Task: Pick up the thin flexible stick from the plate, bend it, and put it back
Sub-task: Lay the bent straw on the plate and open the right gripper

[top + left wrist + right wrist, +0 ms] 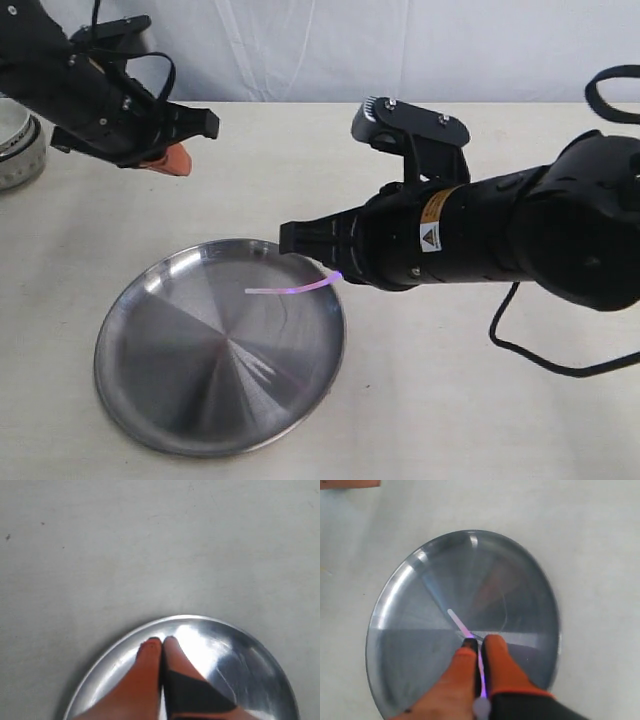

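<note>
The thin pink-purple stick (290, 289) hangs over the round steel plate (180, 400), held at one end by my right gripper (330, 272), which is shut on it. In the right wrist view the stick (459, 623) runs between the orange fingers (497, 665) and pokes out over the plate (420, 590). Its free whitish end points toward the plate's middle. My left gripper (175, 158) hovers above the table behind the plate, far left, shut with nothing between its fingers. In the left wrist view its closed gripper (162, 641) overlaps the plate's rim (120, 645).
A small white bowl (15, 150) sits at the table's far left edge. A black cable (540, 360) hangs in a loop from my right arm. White cloth backs the table.
</note>
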